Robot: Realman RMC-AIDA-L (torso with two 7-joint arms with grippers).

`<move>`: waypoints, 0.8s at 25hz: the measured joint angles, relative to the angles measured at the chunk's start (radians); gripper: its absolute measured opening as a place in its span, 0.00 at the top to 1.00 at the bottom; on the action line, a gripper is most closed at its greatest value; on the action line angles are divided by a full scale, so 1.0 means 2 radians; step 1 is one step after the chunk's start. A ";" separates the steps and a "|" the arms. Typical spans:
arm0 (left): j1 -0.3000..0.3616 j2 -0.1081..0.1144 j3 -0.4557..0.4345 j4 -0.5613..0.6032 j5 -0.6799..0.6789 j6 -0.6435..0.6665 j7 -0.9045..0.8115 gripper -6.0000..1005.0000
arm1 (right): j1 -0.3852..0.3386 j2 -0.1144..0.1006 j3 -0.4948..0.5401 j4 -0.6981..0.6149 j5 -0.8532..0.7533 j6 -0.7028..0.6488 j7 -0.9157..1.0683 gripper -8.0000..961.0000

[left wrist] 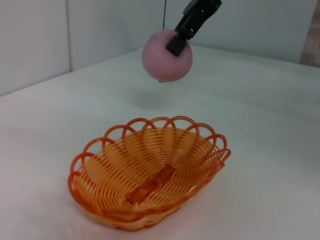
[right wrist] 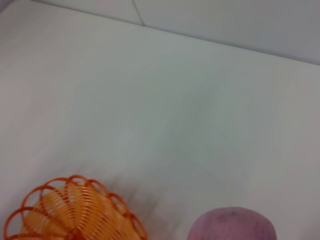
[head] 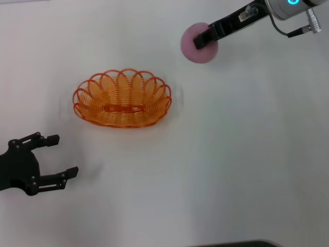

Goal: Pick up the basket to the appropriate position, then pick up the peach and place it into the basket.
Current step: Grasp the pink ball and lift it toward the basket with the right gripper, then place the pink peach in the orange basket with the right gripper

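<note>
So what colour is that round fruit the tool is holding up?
The peach is matte pink with faint darker mottling, clearest in the right wrist view.

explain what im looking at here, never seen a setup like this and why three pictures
It is a two-armed robot seen by three cameras: one on its head looking down, and one on each wrist. On the white table sits an empty orange basket. The right gripper has its jaws shut on a pink peach; the left wrist view shows the peach lifted above the table, not yet over the basket. The left gripper rests near the basket with its jaws open, holding nothing.
</note>
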State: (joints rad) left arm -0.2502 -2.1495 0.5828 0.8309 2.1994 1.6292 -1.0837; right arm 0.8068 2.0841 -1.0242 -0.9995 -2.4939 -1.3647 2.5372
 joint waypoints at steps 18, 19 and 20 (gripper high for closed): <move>-0.004 0.000 -0.002 0.002 -0.002 -0.001 -0.012 0.11 | 0.011 0.006 -0.132 0.045 0.119 0.008 -0.026 0.61; -0.004 0.000 -0.002 0.002 -0.002 -0.001 -0.012 0.11 | 0.013 0.006 -0.137 0.054 0.120 0.015 -0.027 0.61; -0.004 0.000 -0.003 0.002 -0.002 0.000 -0.013 0.11 | 0.016 0.006 -0.142 0.061 0.120 0.022 -0.028 0.60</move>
State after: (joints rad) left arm -0.2578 -2.1491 0.5778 0.8345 2.1949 1.6283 -1.1088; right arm 0.8378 2.0966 -1.3080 -0.8784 -2.2529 -1.3211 2.4812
